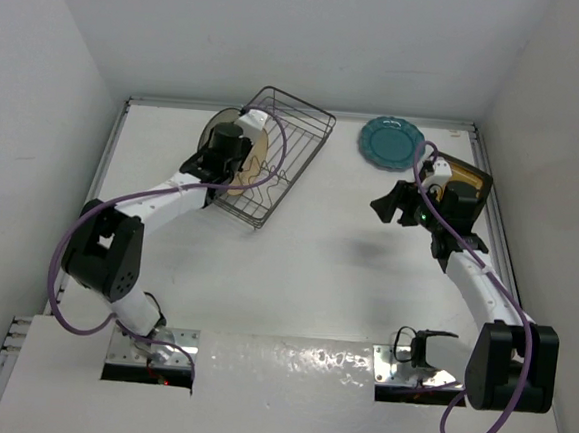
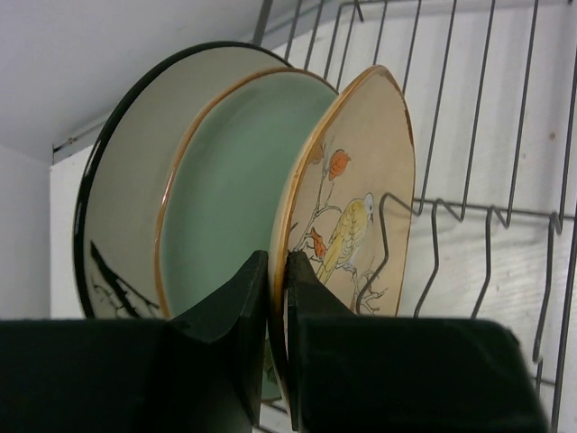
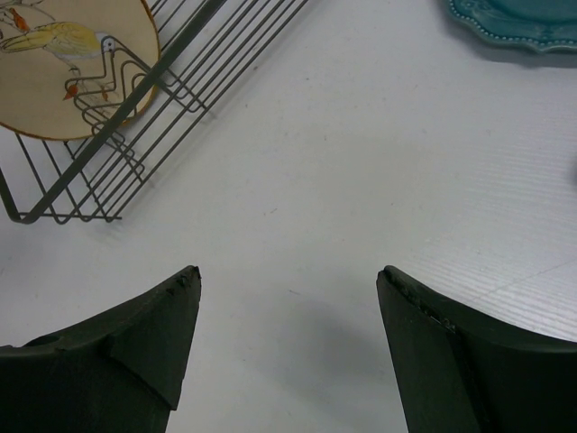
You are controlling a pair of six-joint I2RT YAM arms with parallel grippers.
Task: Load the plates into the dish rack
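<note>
The left gripper [image 2: 276, 275] is closed on the near rim of the floral plate [image 2: 361, 171], which stands upright in the rack [image 1: 292, 162] at the table's [image 1: 325, 270] far left. Just left of it stand the aqua plate [image 2: 230, 180] and then the grey plate [image 2: 131, 189], also on edge. The right gripper [image 3: 288, 275] hangs over bare table with its jaws wide apart, holding nothing. The teal plate [image 1: 391, 142] lies flat on the table right of the rack, and the amber plate [image 1: 470, 179] lies further right, partly under the right arm.
</note>
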